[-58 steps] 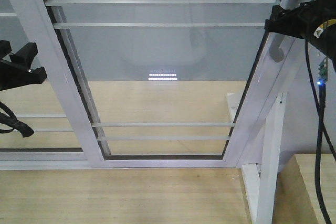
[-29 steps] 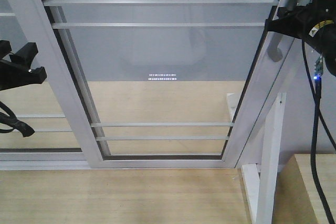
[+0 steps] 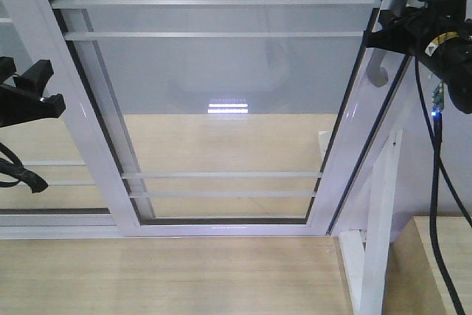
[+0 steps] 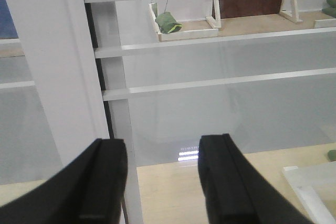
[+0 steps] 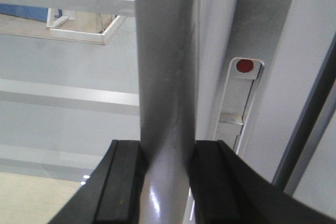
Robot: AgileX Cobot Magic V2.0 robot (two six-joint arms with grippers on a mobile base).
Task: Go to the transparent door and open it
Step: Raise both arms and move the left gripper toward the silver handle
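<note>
The transparent door [image 3: 221, 94] fills the middle of the front view, its white frame rising from a pale wood floor [image 3: 184, 278]. The right gripper [image 5: 165, 182] has its jaws pinching the grey handle [image 5: 163, 66] on the door's right stile. The left gripper [image 4: 163, 182] hangs at the left, jaws spread and holding nothing. Beyond the glass, a white tray [image 4: 189, 32] holding a green bundle [image 4: 168, 23] sits on the far floor. A white post [image 3: 380, 204] stands near right.

Your right hand [image 3: 377, 35], clamped on the grey handle [image 3: 378, 75], moved left, and the glass door [image 3: 221, 71] slid left with it, opening a dark gap [image 3: 369, 147] beside its right edge.
</note>
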